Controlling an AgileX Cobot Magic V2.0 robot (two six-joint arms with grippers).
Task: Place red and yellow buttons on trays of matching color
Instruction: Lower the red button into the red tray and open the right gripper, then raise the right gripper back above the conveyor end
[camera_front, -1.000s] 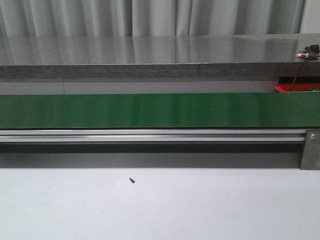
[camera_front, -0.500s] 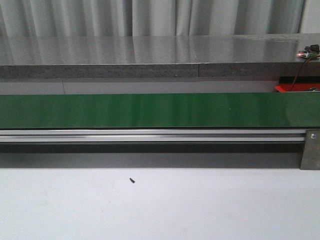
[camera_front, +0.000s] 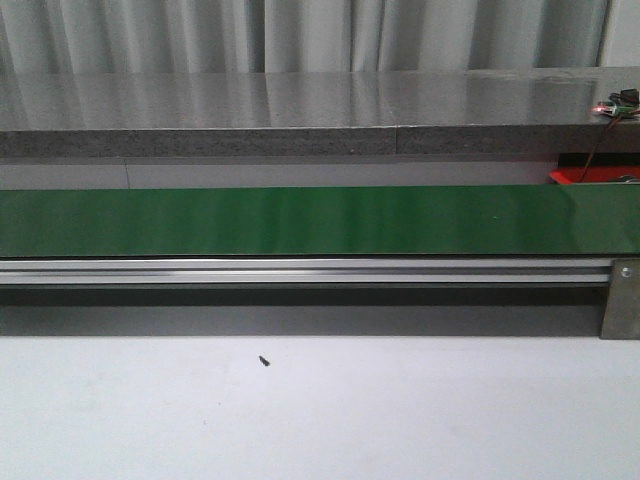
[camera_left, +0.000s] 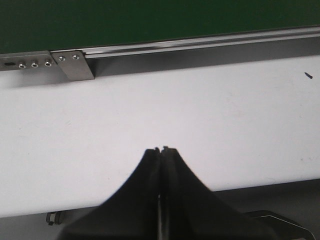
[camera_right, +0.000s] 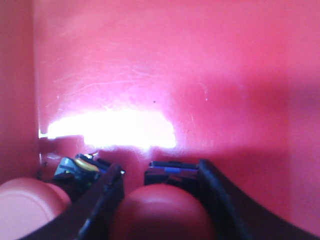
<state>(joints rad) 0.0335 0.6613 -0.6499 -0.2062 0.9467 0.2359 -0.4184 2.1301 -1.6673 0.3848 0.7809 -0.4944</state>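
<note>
Grey curtains (camera_front: 300, 30) and a polished stone ledge (camera_front: 300, 100) close the scene behind the green conveyor belt (camera_front: 300, 220); no button is seen on the belt, and the white tabletop (camera_front: 400, 420) in front of the belt carries only a small dark speck (camera_front: 264, 361).

A corner of the red tray (camera_front: 585, 176) is visible just behind the belt; its floor (camera_right: 175, 75) fills the right wrist view. The right end effector (camera_right: 162, 195) is positioned low inside the tray, with a red button (camera_right: 162, 212) between its fingers (camera_right: 107, 200); whether grip is applied cannot be told. A second red button (camera_right: 25, 207) lies just beside it.

The left end effector (camera_left: 161, 152) is closed on nothing, above the tabletop in front of the belt rail (camera_left: 200, 45).

Probable faults: the neighbouring button may be struck if the fingers open wide; the button may be left behind if retraction precedes full grip; glare on the tray floor may mask contact.
</note>
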